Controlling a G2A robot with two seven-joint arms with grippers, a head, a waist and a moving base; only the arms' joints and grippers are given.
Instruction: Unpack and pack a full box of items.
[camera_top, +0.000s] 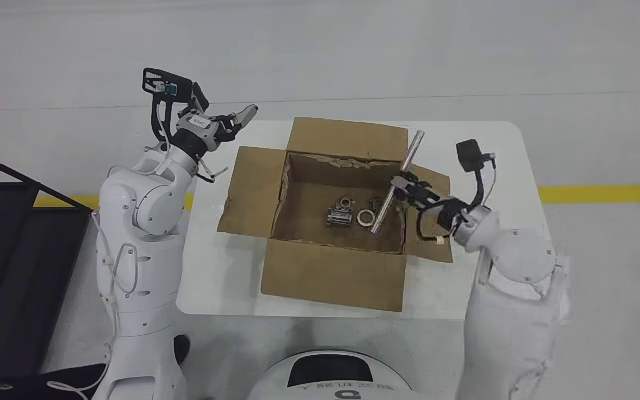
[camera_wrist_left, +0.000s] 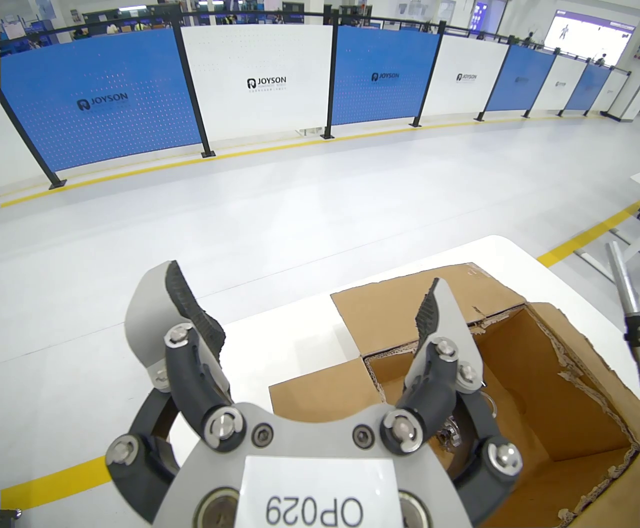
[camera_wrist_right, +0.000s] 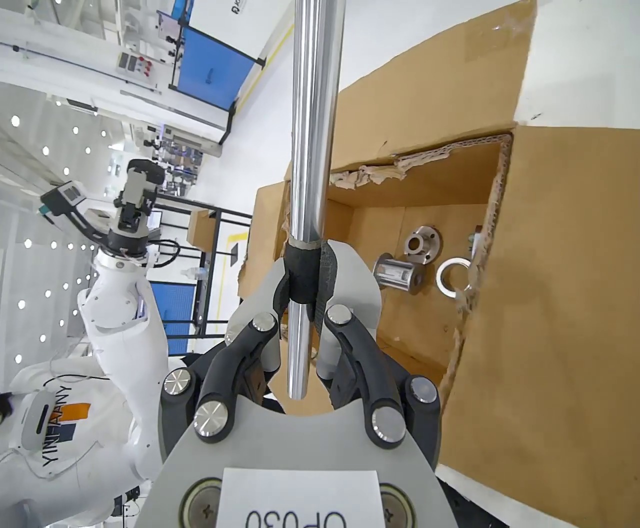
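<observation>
**Rod clamped over the box's right rim**

The white table (camera_top: 225, 272) carries the open cardboard box (camera_top: 335, 272), its flaps spread outward and its inner edges torn. My right claw (camera_wrist_right: 306, 272) is clamped on a steel rod (camera_wrist_right: 312, 125) near its middle, and the rod slants across the right rim. My left claw (camera_wrist_left: 306, 290) hangs spread, holding nothing, over the table's far-left corner, apart from the left flap. On the box floor, close together, lie a short cylinder (camera_wrist_right: 397, 274), a flanged hub (camera_wrist_right: 422, 244) and a ring (camera_wrist_right: 454, 276).

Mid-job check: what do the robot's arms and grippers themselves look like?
The left arm and right arm are white shells with black cables at the wrists. The left gripper and right gripper have grey plates, black linkages, silver bolts, ribbed black pads, white printed labels.
</observation>
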